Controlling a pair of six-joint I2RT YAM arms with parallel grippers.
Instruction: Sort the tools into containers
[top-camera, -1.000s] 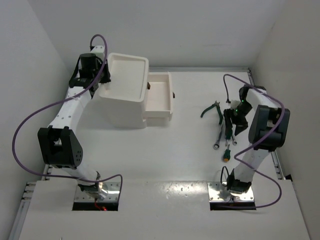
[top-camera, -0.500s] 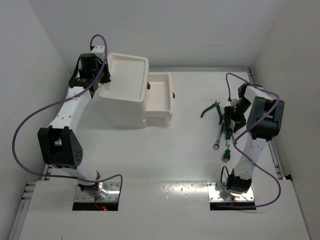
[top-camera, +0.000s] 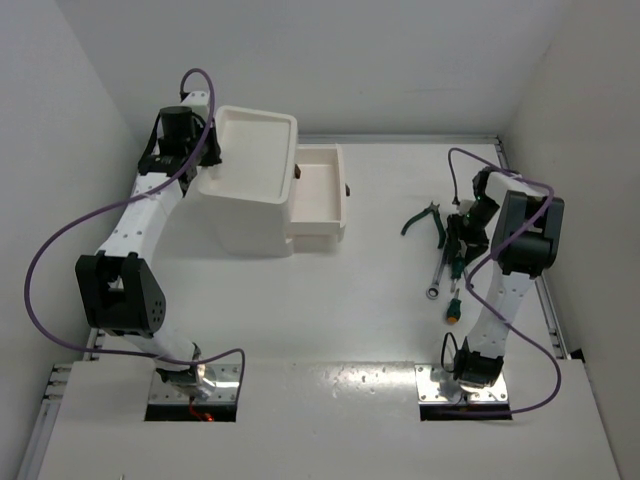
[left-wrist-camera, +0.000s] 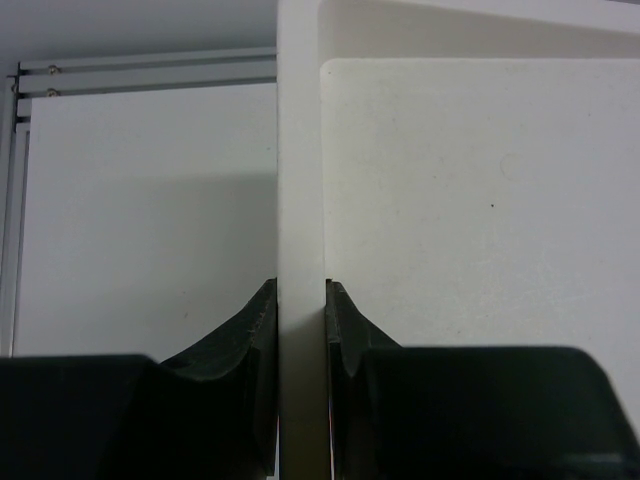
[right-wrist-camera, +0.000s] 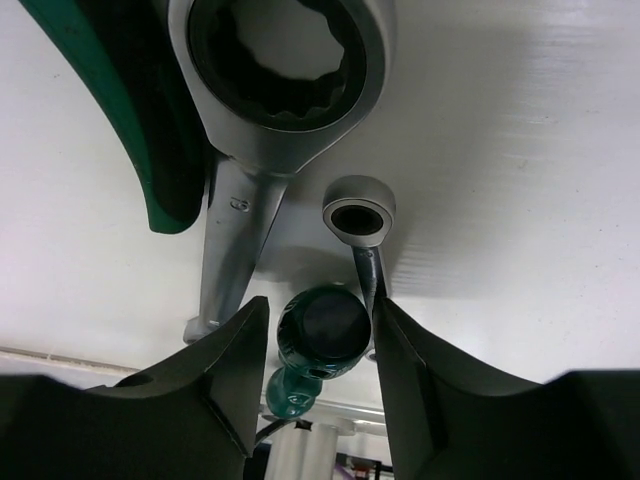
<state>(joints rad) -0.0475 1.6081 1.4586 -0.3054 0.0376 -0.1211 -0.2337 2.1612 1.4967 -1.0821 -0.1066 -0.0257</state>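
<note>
Pick-up step: the right gripper (right-wrist-camera: 320, 320) stands narrow, a green-handled screwdriver (right-wrist-camera: 325, 335) between its fingers, seemingly touching, grip unconfirmed; a silver wrench (right-wrist-camera: 270, 90) lies just beyond; the left gripper (left-wrist-camera: 301, 300) pinches the cabinet (left-wrist-camera: 300, 150) rim; next, squeeze firmly, then lift.

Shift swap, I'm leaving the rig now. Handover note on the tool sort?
Left gripper: shut on the tray rim of the cabinet top.
Right gripper: low in the tool pile, fingers flanking the green screwdriver handle; contact unclear.
On the table, right side: green pliers, large wrench, small wrench, second screwdriver.
Drawer: pulled open, no tool visible inside; none in the tray either.
Done: drawer opened. Left: every visible tool.
</note>
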